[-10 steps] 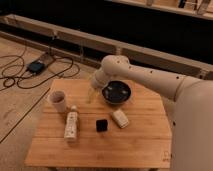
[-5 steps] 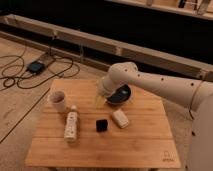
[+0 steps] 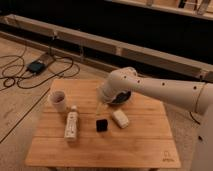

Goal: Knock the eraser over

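At table [image 3: 100, 150] centre, eraser [image 3: 102, 125] with bare wood toward near edge, end effector [image 3: 101, 108] just behind, grip unclear.

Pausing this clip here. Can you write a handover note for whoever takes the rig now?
Gripper: well above the wooden table, just behind the small black cube-shaped eraser, apparently not touching it.
Eraser: upright mid-table, between the lying white bottle and the cream-white rounded block.
Under way: approach.
Left: push the eraser over.

Wooden table [image 3: 125, 150], floor cables [image 3: 17, 75], dark wall [image 3: 125, 25]
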`<state>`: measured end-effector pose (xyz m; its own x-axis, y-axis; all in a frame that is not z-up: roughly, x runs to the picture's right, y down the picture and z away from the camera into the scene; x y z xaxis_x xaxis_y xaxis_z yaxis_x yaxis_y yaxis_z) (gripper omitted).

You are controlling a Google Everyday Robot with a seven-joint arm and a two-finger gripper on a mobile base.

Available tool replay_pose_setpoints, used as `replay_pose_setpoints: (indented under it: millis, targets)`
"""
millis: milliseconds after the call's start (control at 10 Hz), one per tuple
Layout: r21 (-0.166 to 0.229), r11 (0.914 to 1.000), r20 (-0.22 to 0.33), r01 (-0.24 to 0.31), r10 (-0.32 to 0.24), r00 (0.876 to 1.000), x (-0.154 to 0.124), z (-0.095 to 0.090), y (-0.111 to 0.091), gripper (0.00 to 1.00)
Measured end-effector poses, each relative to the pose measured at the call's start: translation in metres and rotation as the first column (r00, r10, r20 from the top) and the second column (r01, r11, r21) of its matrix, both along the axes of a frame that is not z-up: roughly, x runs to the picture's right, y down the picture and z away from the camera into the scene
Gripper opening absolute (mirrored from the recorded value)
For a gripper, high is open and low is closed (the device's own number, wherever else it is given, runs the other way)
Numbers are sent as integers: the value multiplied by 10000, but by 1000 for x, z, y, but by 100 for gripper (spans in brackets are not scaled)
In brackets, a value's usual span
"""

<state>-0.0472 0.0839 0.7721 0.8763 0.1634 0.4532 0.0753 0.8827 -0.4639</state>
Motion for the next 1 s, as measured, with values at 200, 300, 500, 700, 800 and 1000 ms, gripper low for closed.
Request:
replay_pose_setpoints:
  millis: [200,300,500,700,800,1000]
  targets:
    - [-122,9999,6,89,-89,10000,1,-4,12,80]
    - [-225,9997,11,132,-132,9999,1,-7,17,80]
    - [-469,9987,-20,182,-183,9998,2,-13,26,80]
    - [-745,9970,-76,192,-198,9998,4,-17,33,80]
    - [-889,9958,-106,203,-214,9997,5,-19,35,80]
    - [-1042,9944,-154,185,-202,9997,6,-22,37,80]
